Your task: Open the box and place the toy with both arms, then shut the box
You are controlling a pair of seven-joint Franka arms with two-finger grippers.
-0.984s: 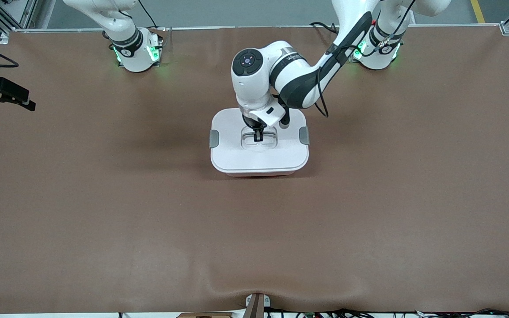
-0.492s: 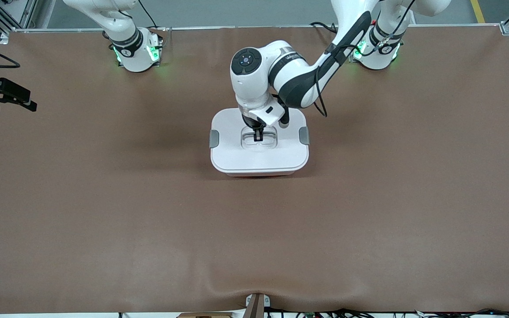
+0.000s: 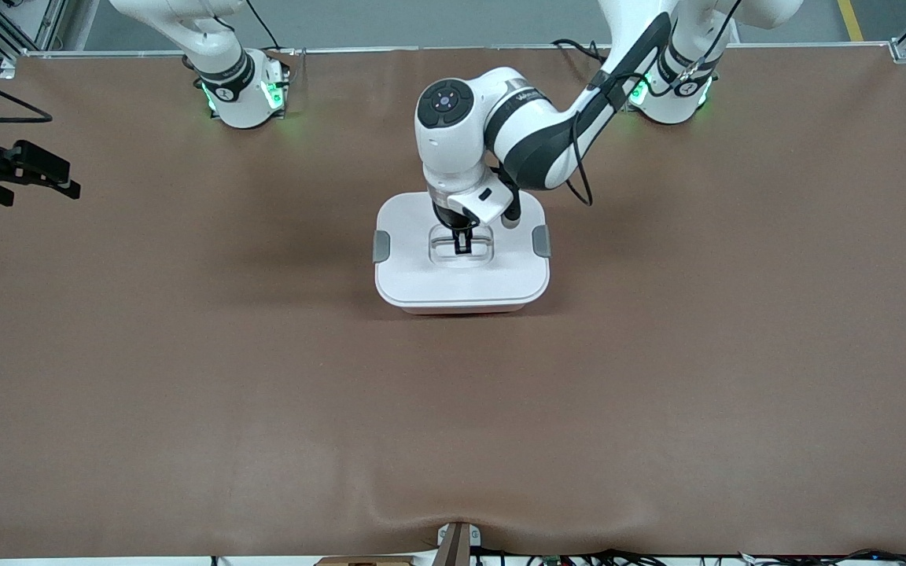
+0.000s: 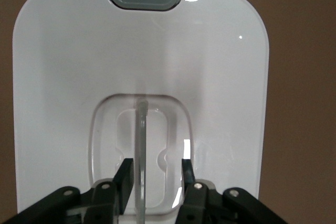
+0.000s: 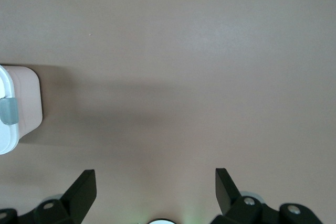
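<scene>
High front view; wrist views (downward) share box (image 3: 461, 271).

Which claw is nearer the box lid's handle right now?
Left. The left claw straddles the handle in the lid's recess, fingers open on either side. The right claw waits open over bare table, off toward the right arm's end.

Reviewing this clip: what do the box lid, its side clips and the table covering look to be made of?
Box lid: probably glossy white hard plastic, since it shows sharp highlights; its upright centre handle looks translucent. Side clips: matte grey, likely a softer plastic or rubber, hard to tell. Table covering: matte brown sheet, perhaps leatherette or a rubbery mat; it ripples at the edge nearest the front camera.
</scene>
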